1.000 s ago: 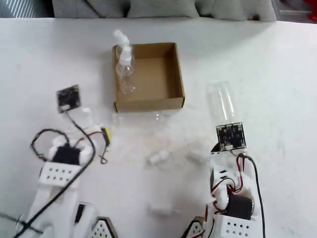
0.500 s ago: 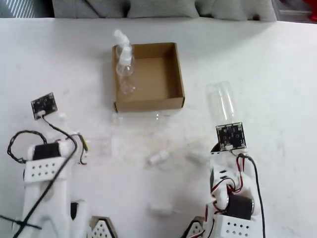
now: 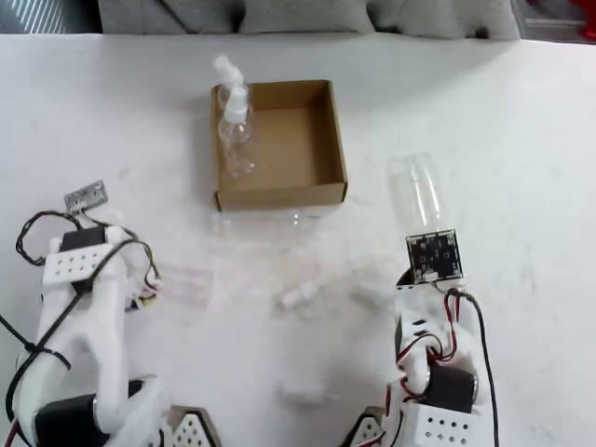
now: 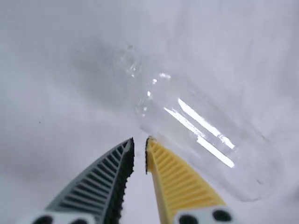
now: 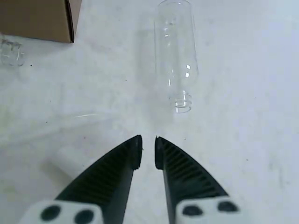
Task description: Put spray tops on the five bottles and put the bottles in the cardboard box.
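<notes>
A clear bottle (image 3: 234,126) with a white spray top stands in the left part of the open cardboard box (image 3: 328,130). Another clear bottle (image 4: 202,135) without a top lies on the white table, just past the tips of my left gripper (image 4: 139,145), whose grey and yellow fingers are shut on nothing. In the high view this bottle (image 3: 190,281) lies right of the left arm. A third topless bottle (image 5: 177,51) lies ahead of my right gripper (image 5: 147,143), its neck towards the shut black fingers. Loose white spray tops (image 3: 298,298) lie mid-table.
A further white spray top (image 3: 303,391) lies near the table's front edge, between the two arm bases. A clear topless bottle lies just in front of the box. A box corner (image 5: 42,21) and a white top (image 5: 70,161) appear in the right wrist view.
The left arm has swung left and back, away from the front of the box, over to the bottle lying at the left. The right arm has stayed still.
</notes>
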